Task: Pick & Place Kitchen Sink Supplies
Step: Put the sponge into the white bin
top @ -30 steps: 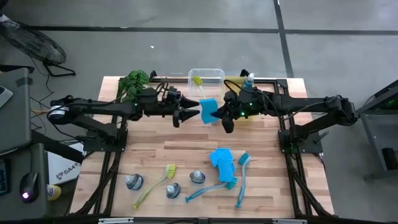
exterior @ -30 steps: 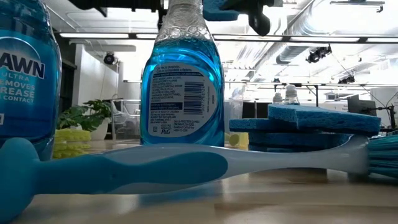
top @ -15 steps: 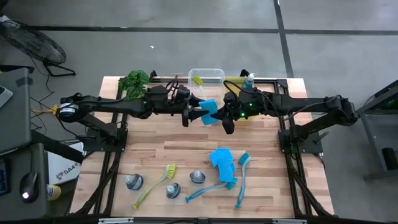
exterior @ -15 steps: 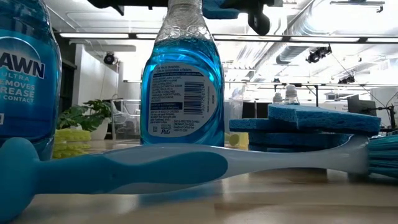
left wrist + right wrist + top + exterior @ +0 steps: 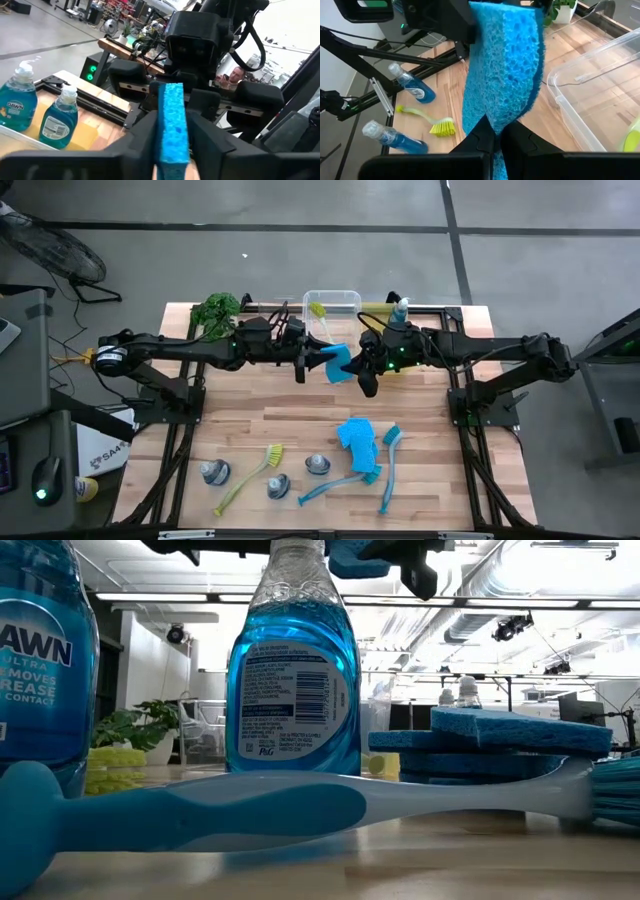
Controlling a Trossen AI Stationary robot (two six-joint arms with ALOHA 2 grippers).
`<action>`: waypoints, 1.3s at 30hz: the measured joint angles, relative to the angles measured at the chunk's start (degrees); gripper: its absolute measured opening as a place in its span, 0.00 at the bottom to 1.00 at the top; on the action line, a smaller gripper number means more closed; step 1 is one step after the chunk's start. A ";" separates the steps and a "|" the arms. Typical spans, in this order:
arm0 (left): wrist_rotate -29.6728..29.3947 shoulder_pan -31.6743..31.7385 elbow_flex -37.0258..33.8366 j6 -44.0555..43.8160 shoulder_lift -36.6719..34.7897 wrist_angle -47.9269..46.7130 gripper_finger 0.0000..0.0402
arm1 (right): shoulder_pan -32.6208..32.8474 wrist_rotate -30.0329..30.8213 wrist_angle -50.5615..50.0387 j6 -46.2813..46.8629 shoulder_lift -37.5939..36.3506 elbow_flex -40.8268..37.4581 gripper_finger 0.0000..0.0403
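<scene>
A blue sponge [image 5: 337, 363] hangs in the air over the far middle of the table, between my two grippers. My left gripper [image 5: 316, 364] reaches it from the table's left, and its fingers are closing on the sponge [image 5: 173, 120]. My right gripper [image 5: 354, 369] comes from the right and is shut on the sponge [image 5: 505, 60]. On the table near the front lie more blue sponges [image 5: 357, 437], two blue brushes [image 5: 386, 470], a yellow-green brush [image 5: 250, 475] and three blue bottles [image 5: 277, 486]. My left gripper is closing on the sponge's two broad faces [image 5: 172, 145] with its two fingers, coming level from the table's left. The sponge stands on edge between the fingers [image 5: 145, 135], clear of the table. My right gripper pinches the sponge's near edge [image 5: 492, 117] between its two fingers, slanting down from the table's right. The rest of the sponge stands out past the fingertips toward the other arm.
A clear bin [image 5: 345, 298] with a yellow-green brush head [image 5: 317, 309] stands at the far edge, and a yellow bin [image 5: 378, 313] with a bottle [image 5: 401, 308] is beside it. A green plant [image 5: 215, 311] sits at the far left. Bottles [image 5: 293, 670] and a brush handle [image 5: 200, 815] fill the low view.
My left gripper has gone toward the table's right until its fingers stood on either side of the sponge held by my right gripper. Its fingers have then begun to close on the sponge, which has tipped a little. My right gripper has kept still.
</scene>
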 joint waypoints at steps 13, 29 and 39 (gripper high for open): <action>0.96 0.02 0.00 0.92 -0.01 -0.09 0.02 | 0.01 -0.23 0.02 -0.02 0.00 0.00 0.03; 0.12 0.00 0.00 3.72 -0.06 -0.12 0.03 | -0.03 -1.07 -0.17 0.00 -0.62 -0.02 0.40; -3.77 4.53 -0.04 5.56 -5.80 -12.11 0.03 | -1.19 -0.93 -5.26 0.39 -4.71 -0.02 0.55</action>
